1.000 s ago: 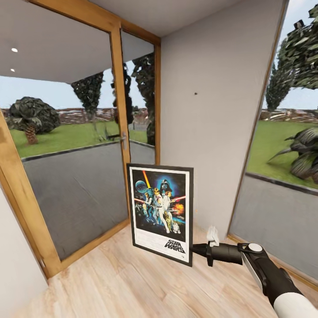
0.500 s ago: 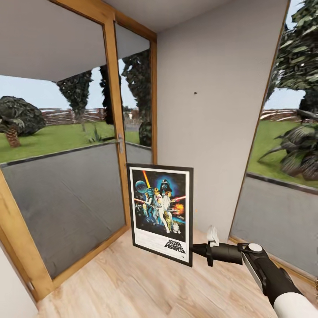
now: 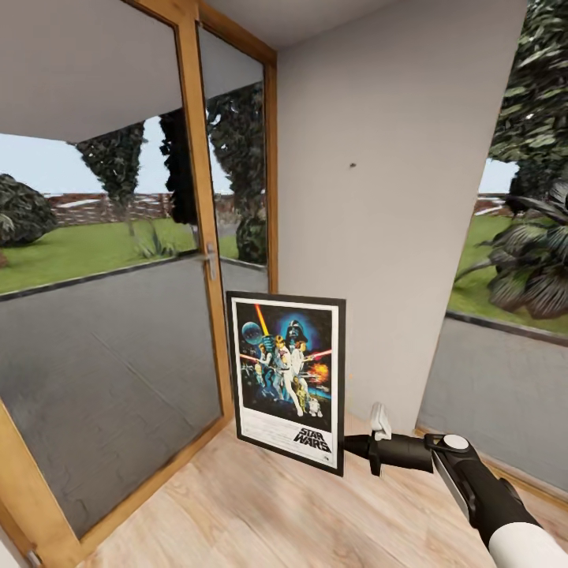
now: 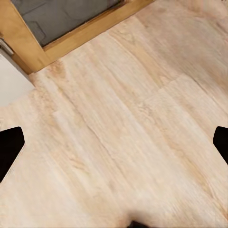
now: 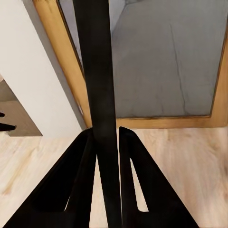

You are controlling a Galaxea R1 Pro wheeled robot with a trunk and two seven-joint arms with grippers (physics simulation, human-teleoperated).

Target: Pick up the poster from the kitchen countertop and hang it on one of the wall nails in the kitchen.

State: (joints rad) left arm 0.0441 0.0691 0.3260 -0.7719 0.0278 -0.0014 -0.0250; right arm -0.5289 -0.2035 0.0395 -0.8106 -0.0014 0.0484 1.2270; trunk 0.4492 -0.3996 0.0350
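The right gripper extends forward from the black and white right arm at the lower right of the head view. Its two black fingers are pressed against the lower right edge of the poster, one on each face, pinching the thin black frame between them. In the right wrist view the frame appears edge-on as a dark vertical strip rising from between the two fingers.

The poster is held upright, clear of the floor, with its printed face toward the robot. The black frame, white border, coloured figures on dark blue and the "STAR WARS" logo near the lower edge are all legible. It hangs in front of the corner where the pale grey wall meets the wooden door frame.

A single wall nail shows as a small dark speck on the pale grey wall, well above the top edge of the poster and just beyond its right edge.

Glass panels in the wooden frame stand to the left of the wall; lawn and trees are visible through them. A second window opening lies to the right of the wall.

The left wrist view looks down on the light wood floor. The left gripper has its two dark fingertips at opposite edges of that view, spread wide apart with nothing between them.
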